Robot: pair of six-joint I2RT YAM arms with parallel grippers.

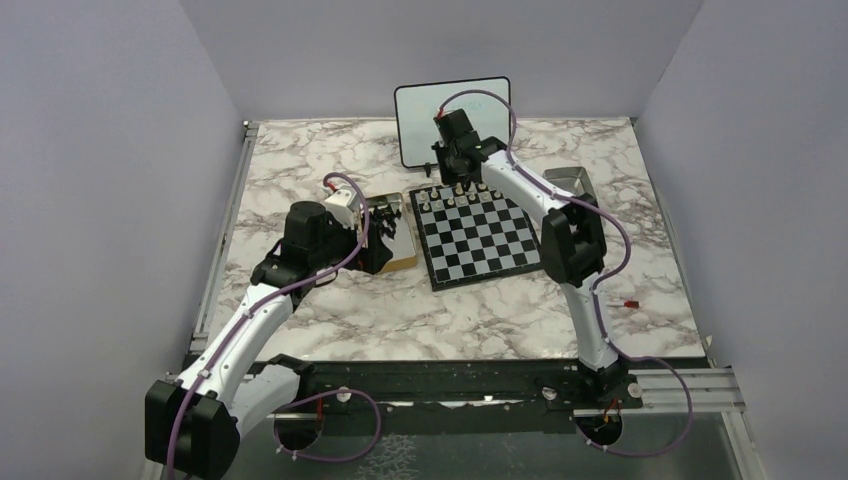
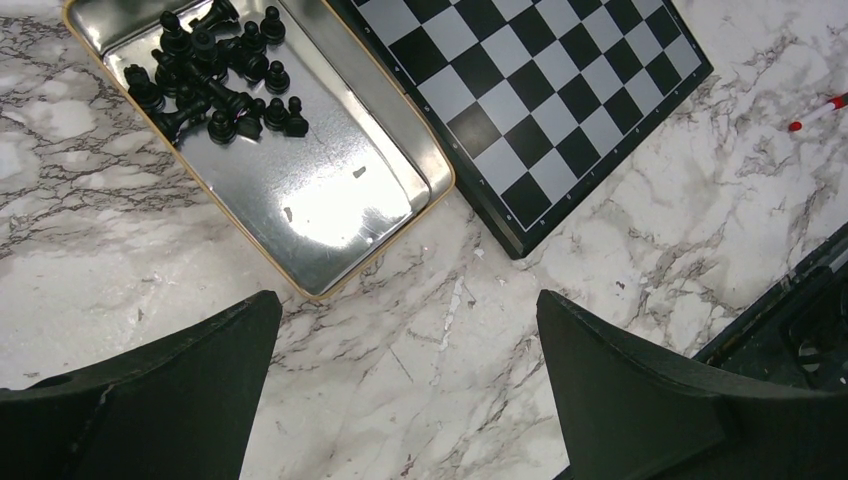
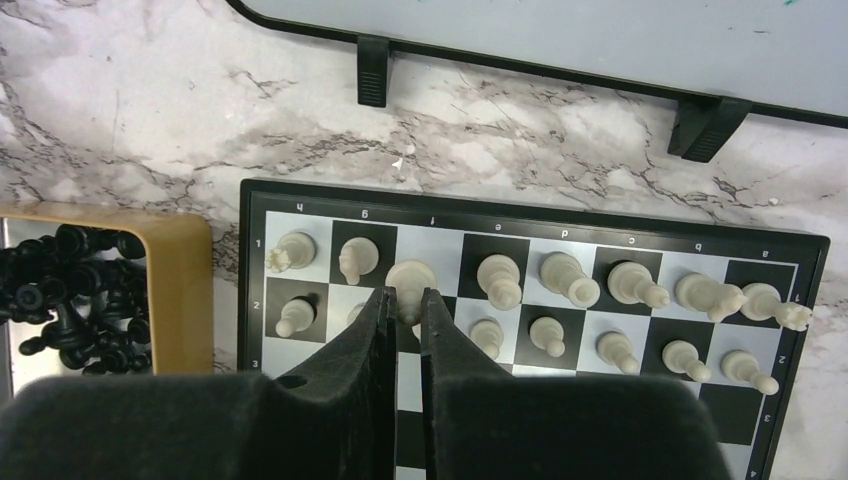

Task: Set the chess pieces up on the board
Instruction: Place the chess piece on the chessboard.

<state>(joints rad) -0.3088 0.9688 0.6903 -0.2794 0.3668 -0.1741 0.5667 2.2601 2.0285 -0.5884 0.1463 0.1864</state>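
The board (image 1: 480,238) lies mid-table. White chess pieces (image 1: 462,189) stand in two rows along its far edge, and show in the right wrist view (image 3: 560,275) on ranks 1 and 2. My right gripper (image 3: 406,300) is over that far edge (image 1: 455,168), shut on a white piece (image 3: 410,278) standing on the first rank. The black pieces (image 2: 215,85) lie heaped in a metal tin (image 2: 330,190) left of the board. My left gripper (image 2: 410,330) is open and empty above bare marble, just near of the tin (image 1: 398,250).
A white black-framed whiteboard (image 1: 450,120) stands right behind the board, its feet close to the board edge (image 3: 372,85). A red pen (image 1: 630,301) lies right of the board. A second metal tin (image 1: 572,180) sits at the back right. The tin's yellow rim (image 3: 180,290) adjoins the board.
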